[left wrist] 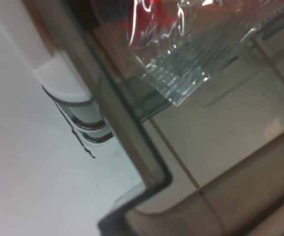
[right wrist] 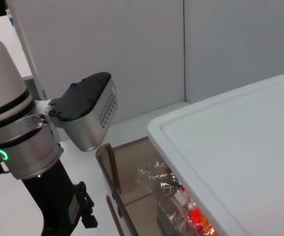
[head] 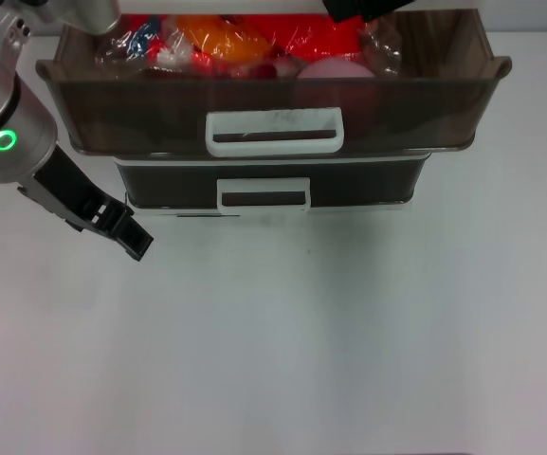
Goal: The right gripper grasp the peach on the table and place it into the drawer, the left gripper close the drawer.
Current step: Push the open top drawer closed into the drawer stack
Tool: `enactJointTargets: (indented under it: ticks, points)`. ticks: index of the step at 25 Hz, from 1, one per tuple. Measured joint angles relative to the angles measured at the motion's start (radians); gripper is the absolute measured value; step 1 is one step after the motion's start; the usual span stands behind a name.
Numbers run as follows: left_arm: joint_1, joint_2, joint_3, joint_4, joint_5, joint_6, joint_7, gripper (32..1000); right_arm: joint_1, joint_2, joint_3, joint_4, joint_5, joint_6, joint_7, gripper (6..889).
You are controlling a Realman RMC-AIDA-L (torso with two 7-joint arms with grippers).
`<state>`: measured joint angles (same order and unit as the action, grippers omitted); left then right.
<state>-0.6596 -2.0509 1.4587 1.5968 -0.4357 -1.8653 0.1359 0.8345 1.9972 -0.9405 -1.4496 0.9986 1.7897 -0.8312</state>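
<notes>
The smoky-brown drawer (head: 273, 104) stands pulled out of the cabinet, its white loop handle (head: 273, 131) facing me. Inside it the pink peach (head: 335, 68) rests at the right of the red and orange packets (head: 216, 43). My left gripper (head: 133, 237) hangs open and holding nothing over the table (head: 301, 332), below and slightly right of the drawer's front left corner. It also shows in the right wrist view as the left gripper (right wrist: 82, 214) beside the drawer's wall (right wrist: 113, 172). Of my right gripper only a black part (head: 368, 8) shows, above the drawer's back edge.
A second, dark drawer (head: 264, 185) with its own white handle sits shut under the open one. The cabinet's white top (right wrist: 240, 147) overhangs the packets (right wrist: 191, 216). The left wrist view looks closely at the drawer's corner (left wrist: 132, 137) and a clear wrapper (left wrist: 181, 73).
</notes>
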Motion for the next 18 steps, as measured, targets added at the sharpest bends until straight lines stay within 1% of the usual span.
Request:
enactJointTargets:
  ticks: [8,15,17,18]
  points:
    - [0.003,0.0,0.0,0.0,0.0,0.0,0.0,814,-0.002,0.0,-0.009,-0.006,-0.001,-0.007,0.0,787]
    - [0.006,-0.0008,0.0,0.0,0.0,0.0,-0.001,814,-0.003,0.0,-0.009,-0.008,-0.013,-0.007,0.005,782]
    - [0.006,-0.001,0.0,0.001,0.0,0.0,-0.002,814,-0.005,0.0,-0.007,-0.016,-0.013,0.003,0.017,781]
    - [0.006,-0.0011,0.0,0.001,0.0,-0.001,-0.002,814,-0.01,-0.003,-0.004,-0.036,-0.013,0.013,0.035,781]
